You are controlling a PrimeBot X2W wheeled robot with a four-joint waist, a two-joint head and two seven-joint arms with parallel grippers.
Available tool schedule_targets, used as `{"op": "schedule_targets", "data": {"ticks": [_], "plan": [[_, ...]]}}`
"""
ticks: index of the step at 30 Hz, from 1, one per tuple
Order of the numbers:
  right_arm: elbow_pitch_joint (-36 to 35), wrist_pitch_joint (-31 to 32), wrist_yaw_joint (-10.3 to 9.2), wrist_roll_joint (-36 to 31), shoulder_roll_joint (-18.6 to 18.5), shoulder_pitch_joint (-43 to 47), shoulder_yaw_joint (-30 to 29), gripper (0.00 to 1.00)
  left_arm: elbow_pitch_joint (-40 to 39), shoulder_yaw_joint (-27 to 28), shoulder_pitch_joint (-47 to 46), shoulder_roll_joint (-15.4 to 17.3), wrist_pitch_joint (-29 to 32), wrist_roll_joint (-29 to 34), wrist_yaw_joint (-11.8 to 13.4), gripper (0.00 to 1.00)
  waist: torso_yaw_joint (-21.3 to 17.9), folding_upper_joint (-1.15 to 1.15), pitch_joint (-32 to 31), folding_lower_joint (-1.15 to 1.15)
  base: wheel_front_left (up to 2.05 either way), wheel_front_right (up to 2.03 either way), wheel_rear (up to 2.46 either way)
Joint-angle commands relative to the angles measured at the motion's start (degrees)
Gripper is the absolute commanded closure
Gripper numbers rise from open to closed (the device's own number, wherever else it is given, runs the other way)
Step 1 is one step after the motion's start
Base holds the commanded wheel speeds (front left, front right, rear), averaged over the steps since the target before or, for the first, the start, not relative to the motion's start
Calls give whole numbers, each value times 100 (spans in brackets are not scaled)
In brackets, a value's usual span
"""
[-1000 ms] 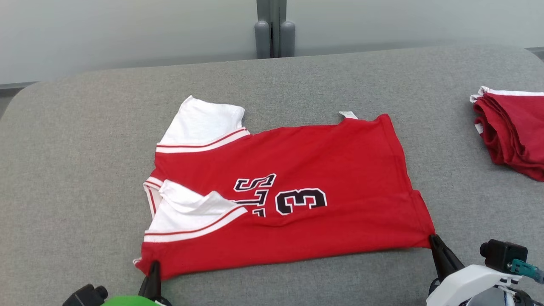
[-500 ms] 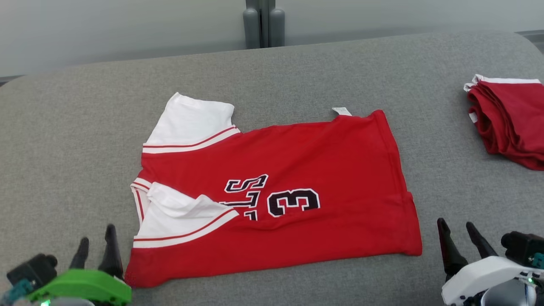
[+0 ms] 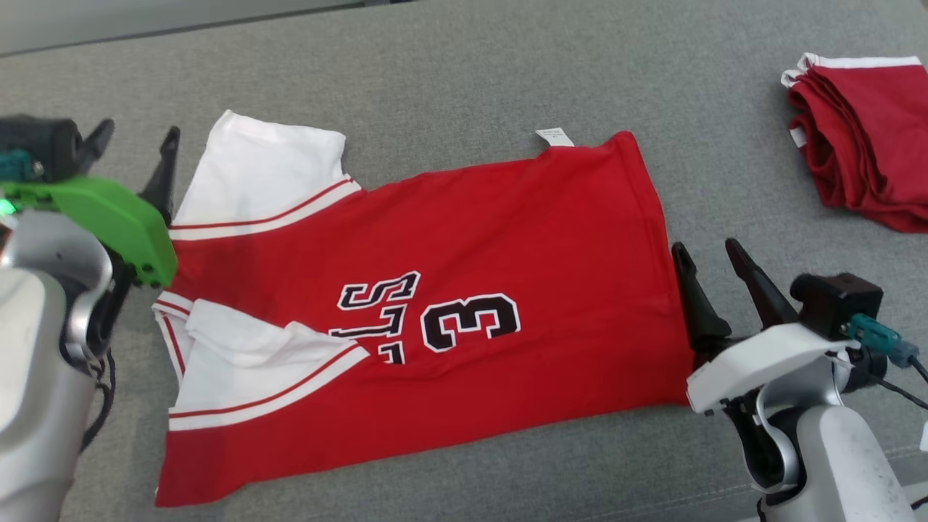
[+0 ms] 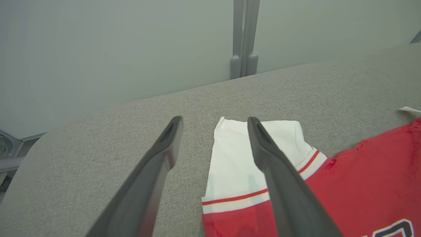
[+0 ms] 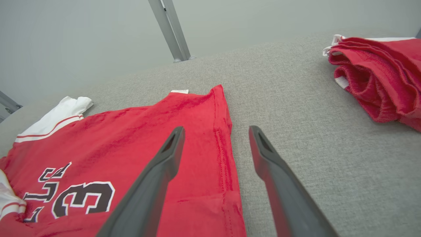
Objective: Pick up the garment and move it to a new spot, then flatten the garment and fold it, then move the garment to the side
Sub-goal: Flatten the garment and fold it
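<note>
Grey woven cloth covers the wide table (image 3: 464, 65) in front of me, and beyond its far edge my left wrist view shows a pale wall with a grey upright post (image 4: 243, 39). The garment, a red short-sleeved jersey with white sleeves and black, white-edged lettering and a numeral 3 (image 3: 507, 239), lies spread across the middle of the table, its collar end toward my left and its hem toward my right. The far white sleeve (image 3: 261, 174) lies out flat, while the near one is turned in over the red front. A small white label (image 3: 554, 136) pokes out at the far edge. My left pincer (image 3: 135, 141) stands with its two dark fingers well apart and nothing between them, just beside the far sleeve; along my wrist, one finger crosses the white cloth and the other the bare grey. My right pincer (image 3: 705, 252) is likewise spread and empty at the hem, one finger over the red edge and the other over the table. Whether either touches the cloth I cannot tell. Well apart, at the far right, sits a folded pile of red cloth with white trim (image 3: 863, 159).
</note>
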Motion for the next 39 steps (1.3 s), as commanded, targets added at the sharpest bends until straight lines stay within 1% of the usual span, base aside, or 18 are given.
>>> {"op": "schedule_targets", "data": {"ticks": [1,5,9,13,17,23,26,27,28,30,32,33,34,35,36,39], "plan": [[48,-64,0,-24,-11,-166,91,0,124,-56,-285,88,182,48,-69,0,-438,0,536,0,0,0,0],[138,-239,0,82,-7,-484,343,0,499,-174,-955,312,749,169,-171,0,-692,0,866,0,0,0,0],[233,-416,0,219,-7,-663,571,0,776,-159,-1374,517,1233,134,-215,0,-953,0,1180,0,0,0,0],[332,-581,0,287,-7,-780,677,0,953,-91,-1559,657,1673,-77,-268,0,-1150,0,1358,0,0,0,0],[421,-725,0,329,-7,-825,708,0,973,-61,-1490,772,1920,-194,-308,0,-1258,0,1440,0,0,0,0],[495,-840,0,337,-7,-862,716,0,952,-28,-1366,921,2026,-135,-103,0,-1309,0,1465,0,0,0,0],[499,-859,0,330,-7,-896,737,0,960,-51,-1300,942,2159,-184,-71,0,-1292,0,1440,0,0,0,0],[499,-857,0,326,-7,-902,739,0,946,-53,-1284,943,2194,-211,-73,10,-1280,0,1428,0,0,0,0],[492,-861,0,305,-7,-907,743,0,921,-53,-1261,941,2222,-242,-74,42,-1262,0,1410,0,0,0,0],[464,-826,0,238,-8,-934,728,0,877,-61,-1232,919,2271,-285,-79,65,-1212,0,1359,0,0,0,0],[430,-771,0,148,-10,-987,694,0,827,-69,-1217,875,2327,-340,-68,73,-1148,0,1302,0,0,0,0],[427,-741,0,89,-24,-1029,679,0,799,-85,-1200,850,2355,-369,-69,75,-1112,0,1272,0,0,0,0],[415,-693,0,44,-35,-1087,675,0,750,-99,-1188,823,2382,-387,-77,84,-1066,0,1236,0,0,0,0],[411,-647,0,15,-45,-1138,681,0,703,-96,-1188,807,2343,-396,-75,90,-1030,0,1207,0,0,0,0],[425,-586,0,-40,-87,-1220,672,0,652,-96,-1194,786,2277,-398,-76,100,-981,0,1170,0,0,0,0],[534,-390,0,-122,-156,-1495,727,0,559,-101,-1205,676,2017,-376,-90,100,-841,0,1088,0,0,0,0]]}}
